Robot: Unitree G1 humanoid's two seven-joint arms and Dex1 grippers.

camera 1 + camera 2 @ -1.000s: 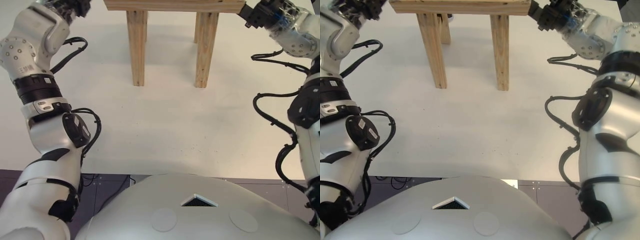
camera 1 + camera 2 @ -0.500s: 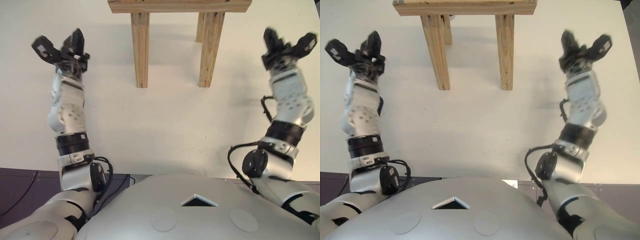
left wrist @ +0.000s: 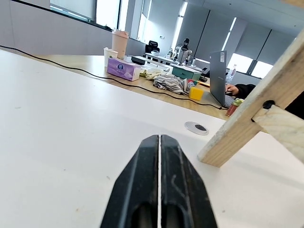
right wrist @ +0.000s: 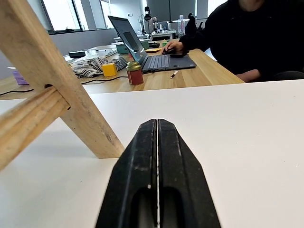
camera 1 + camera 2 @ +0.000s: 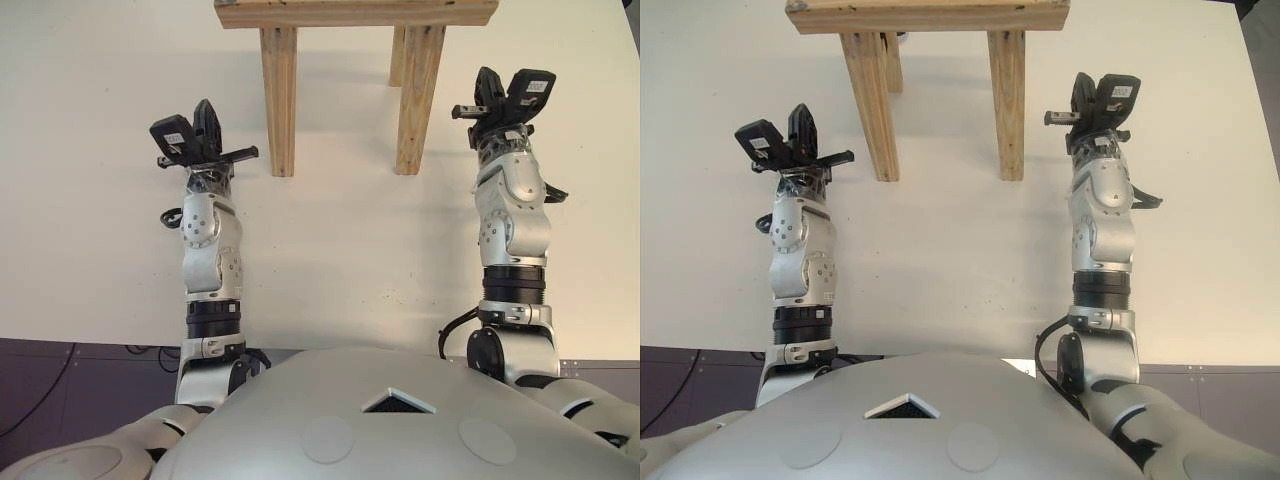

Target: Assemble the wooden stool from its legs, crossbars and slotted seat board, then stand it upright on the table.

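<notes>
the seat board (image 5: 355, 12) is cut off by the top edge of the head views, so only its near rim shows and its slots cannot be seen. the far legs (image 5: 399, 55) are mostly hidden behind the near legs (image 5: 278, 100). in the left wrist view a crossbar (image 3: 285, 130) and the leg (image 3: 251, 114) it meets both run out of frame. the clutter (image 3: 166, 83) in the room behind is clear enough to tell apart.

No print or label is clear enough to read.
</notes>
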